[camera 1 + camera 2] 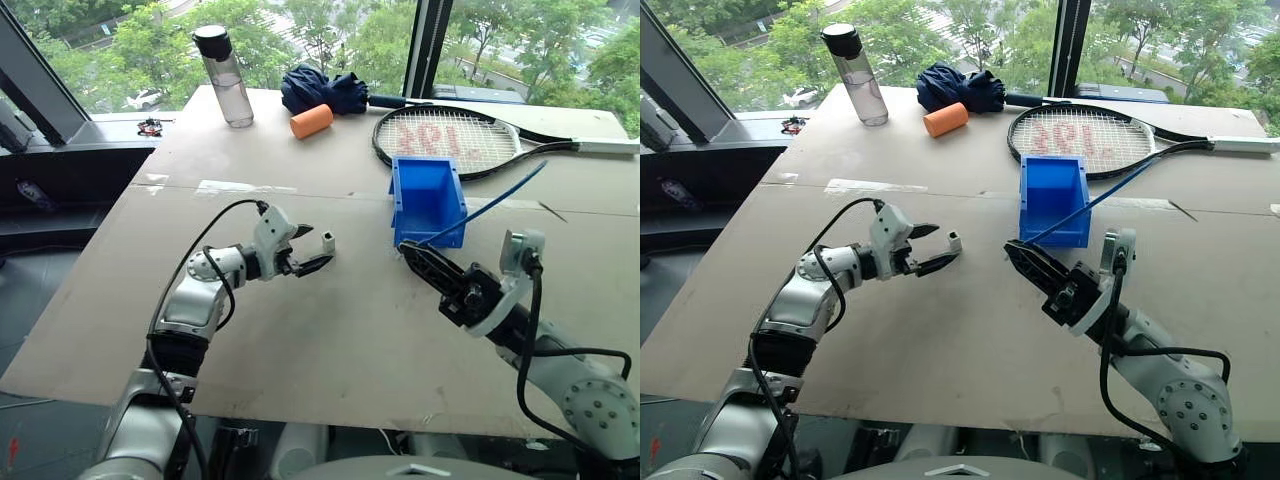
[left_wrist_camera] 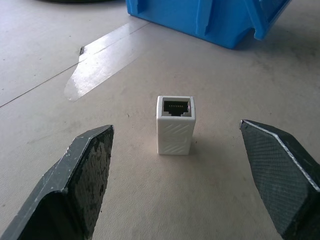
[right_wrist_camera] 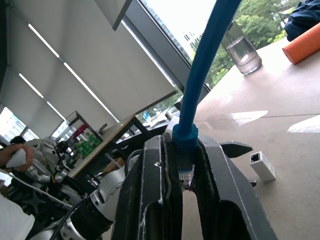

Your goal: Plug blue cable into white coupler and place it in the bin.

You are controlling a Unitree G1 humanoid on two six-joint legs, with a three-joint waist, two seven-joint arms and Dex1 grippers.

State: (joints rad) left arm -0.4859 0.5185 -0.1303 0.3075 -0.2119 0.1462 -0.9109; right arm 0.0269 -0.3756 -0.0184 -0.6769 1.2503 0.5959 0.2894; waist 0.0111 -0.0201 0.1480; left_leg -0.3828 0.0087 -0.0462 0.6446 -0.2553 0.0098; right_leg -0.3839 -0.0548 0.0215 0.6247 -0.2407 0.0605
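The small white plastic coupler (image 2: 174, 124) stands mid-tabletop (image 1: 330, 340), just short of the bright blue plastic bin (image 1: 428, 200), between the released left end effector (image 1: 314, 252), which should close squarely while the clenched right end effector (image 1: 412, 252) grasps the thin blue cable (image 3: 202, 75).

Bright daylight from the windows (image 1: 120, 50) (soft shadows), glare on the table (image 1: 330, 340); frames sharp.
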